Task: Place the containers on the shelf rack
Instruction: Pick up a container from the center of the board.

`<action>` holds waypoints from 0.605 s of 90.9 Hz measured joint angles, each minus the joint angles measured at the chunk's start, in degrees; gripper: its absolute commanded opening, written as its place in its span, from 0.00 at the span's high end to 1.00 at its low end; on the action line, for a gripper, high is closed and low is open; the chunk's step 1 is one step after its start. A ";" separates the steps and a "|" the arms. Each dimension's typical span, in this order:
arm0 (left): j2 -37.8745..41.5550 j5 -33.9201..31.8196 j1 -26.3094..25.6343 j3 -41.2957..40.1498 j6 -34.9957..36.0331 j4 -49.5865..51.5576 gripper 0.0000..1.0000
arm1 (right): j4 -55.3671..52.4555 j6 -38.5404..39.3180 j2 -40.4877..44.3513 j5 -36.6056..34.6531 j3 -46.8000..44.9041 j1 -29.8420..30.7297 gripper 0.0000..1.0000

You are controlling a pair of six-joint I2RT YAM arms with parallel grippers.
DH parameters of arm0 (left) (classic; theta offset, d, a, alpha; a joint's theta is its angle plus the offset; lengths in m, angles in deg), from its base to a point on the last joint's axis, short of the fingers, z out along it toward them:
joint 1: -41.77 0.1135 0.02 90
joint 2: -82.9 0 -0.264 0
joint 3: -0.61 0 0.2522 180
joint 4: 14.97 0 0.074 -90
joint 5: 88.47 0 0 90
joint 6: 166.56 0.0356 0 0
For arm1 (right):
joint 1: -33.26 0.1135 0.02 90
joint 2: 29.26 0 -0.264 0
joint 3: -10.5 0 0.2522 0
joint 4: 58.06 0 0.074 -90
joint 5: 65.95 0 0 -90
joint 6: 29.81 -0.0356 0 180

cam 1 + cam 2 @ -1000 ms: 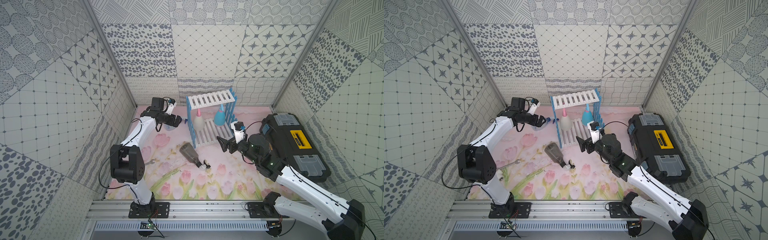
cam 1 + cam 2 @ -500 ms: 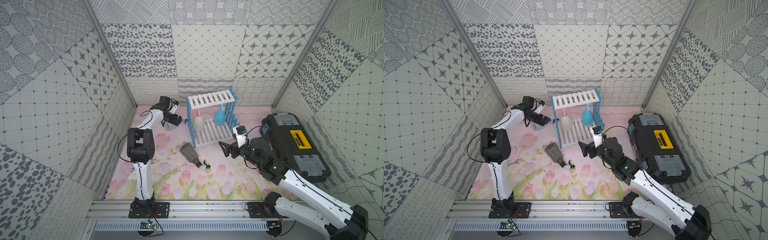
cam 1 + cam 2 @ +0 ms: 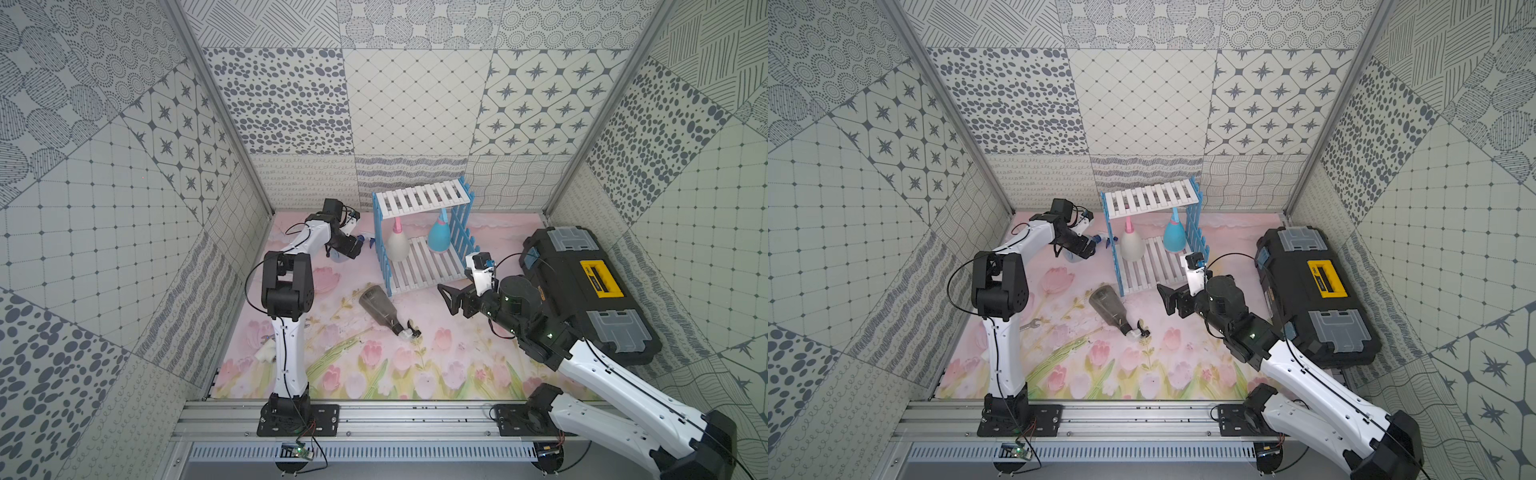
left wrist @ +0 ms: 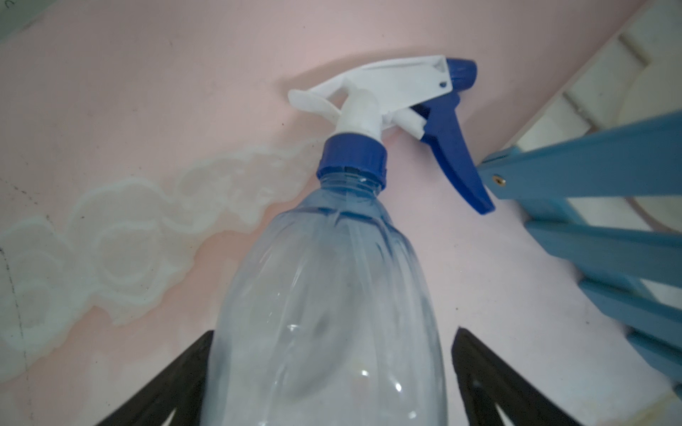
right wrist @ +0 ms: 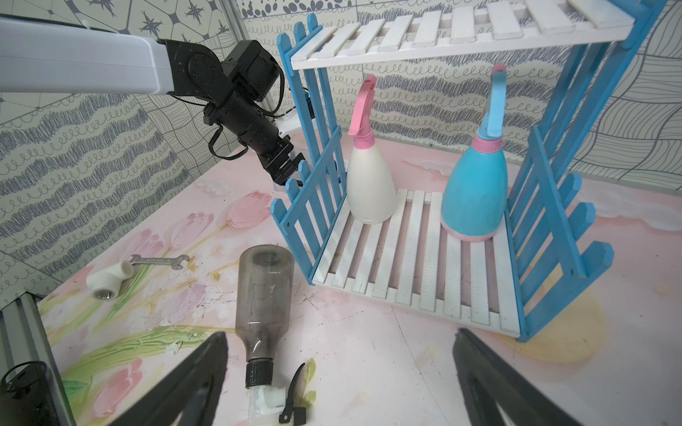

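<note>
Left fingers (image 4: 184,369) stand wide astride clear spray bottle (image 4: 324,258) just beside picket edge of shelf rack (image 4: 590,173); right fingers (image 5: 195,372) wide, empty, over open surface (image 5: 369,369) near lying smoky bottle (image 5: 264,295).

White slats, light-blue picket sides on shelf rack (image 5: 415,239). Milky white bottle (image 5: 369,184) with pink trigger; light-blue bottle (image 5: 474,191) with pink collar. Smoky grey bottle (image 5: 264,295) — black cap. Clear bluish bottle (image 4: 324,295) — white head, dark-blue trigger. Black toolbox (image 3: 590,324), yellow handle.

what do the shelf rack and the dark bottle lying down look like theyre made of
Shelf rack: probably painted wood, with matte white slats and blue pickets with rounded tops. Dark bottle: thin smoky see-through plastic, with glossy highlights on its side.
</note>
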 measured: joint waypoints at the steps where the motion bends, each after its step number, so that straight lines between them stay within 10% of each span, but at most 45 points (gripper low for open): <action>1: 0.00 -0.02 0.00 0.00 0.07 0.00 0.04 | 0.00 0.00 0.00 -0.02 0.00 0.00 0.03; 22: -0.17 -0.35 0.00 -0.31 1.40 0.15 0.22 | 0.00 0.00 0.00 -0.31 -0.02 0.02 0.03; 55: 4.85 -2.71 0.59 -6.75 -0.44 -1.57 0.23 | -0.52 -0.48 3.85 -2.40 -1.79 0.00 0.03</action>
